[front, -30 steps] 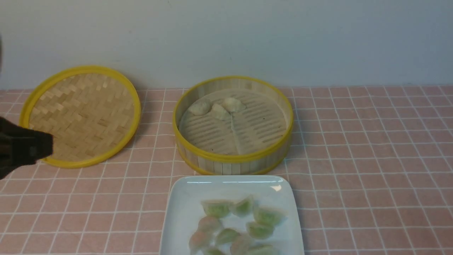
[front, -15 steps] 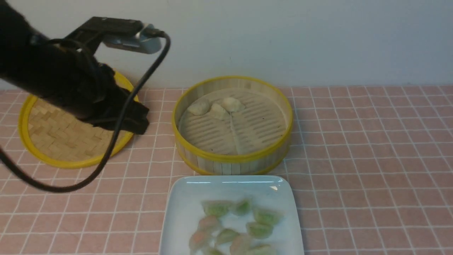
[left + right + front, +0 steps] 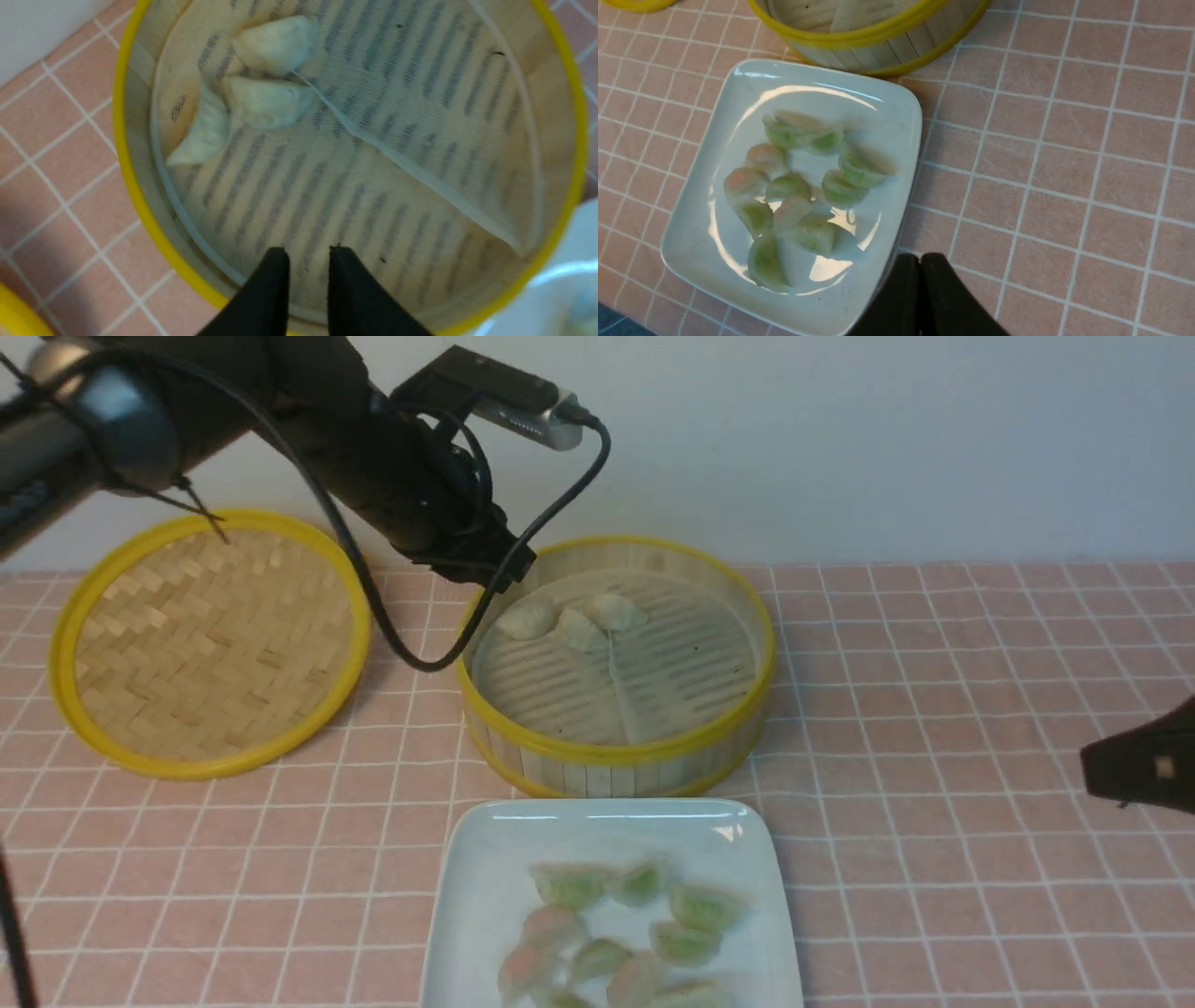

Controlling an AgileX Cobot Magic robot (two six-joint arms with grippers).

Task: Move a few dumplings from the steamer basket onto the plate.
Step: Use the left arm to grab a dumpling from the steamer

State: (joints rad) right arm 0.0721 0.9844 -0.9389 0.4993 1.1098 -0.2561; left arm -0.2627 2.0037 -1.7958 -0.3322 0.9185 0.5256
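Left gripper (image 3: 306, 255), jaws barely parted and empty, hovers over the edge of the steamer basket (image 3: 120, 135), short of the dumplings (image 3: 266, 100); so narrow a gap could shove them aside.

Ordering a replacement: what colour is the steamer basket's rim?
Yellow. The steamer basket shows its rim best in the front view.

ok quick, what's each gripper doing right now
left gripper: slightly open, holding nothing
right gripper: closed, holding nothing
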